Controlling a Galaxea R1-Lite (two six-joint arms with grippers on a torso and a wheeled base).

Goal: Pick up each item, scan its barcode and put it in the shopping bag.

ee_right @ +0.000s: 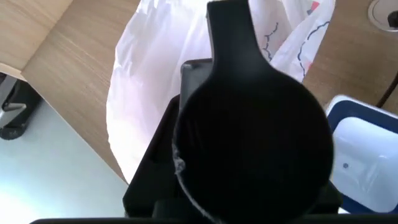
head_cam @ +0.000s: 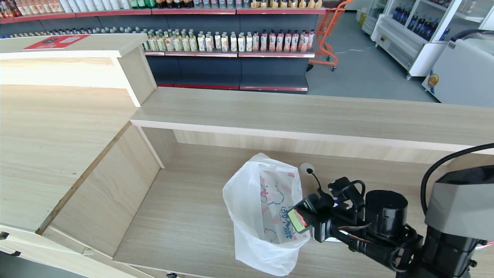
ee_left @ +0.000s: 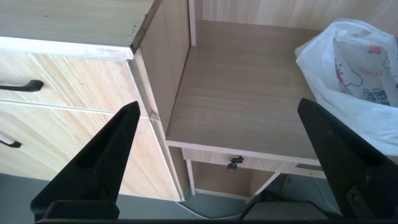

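While left pincer gapes wide, right pincer seemingly grips an item beside the shopping bag.

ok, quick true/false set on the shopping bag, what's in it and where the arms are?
1. The shopping bag stands on the lower counter. True.
2. The bag has nothing in it. True.
3. The left gripper is open, with nothing between its fingers. True.
4. The right arm is at the bag's left side. False: it is at the bag's right side, close to the bag's rim in the head view.
5. Shelves of bottles stand beyond the counter. True.
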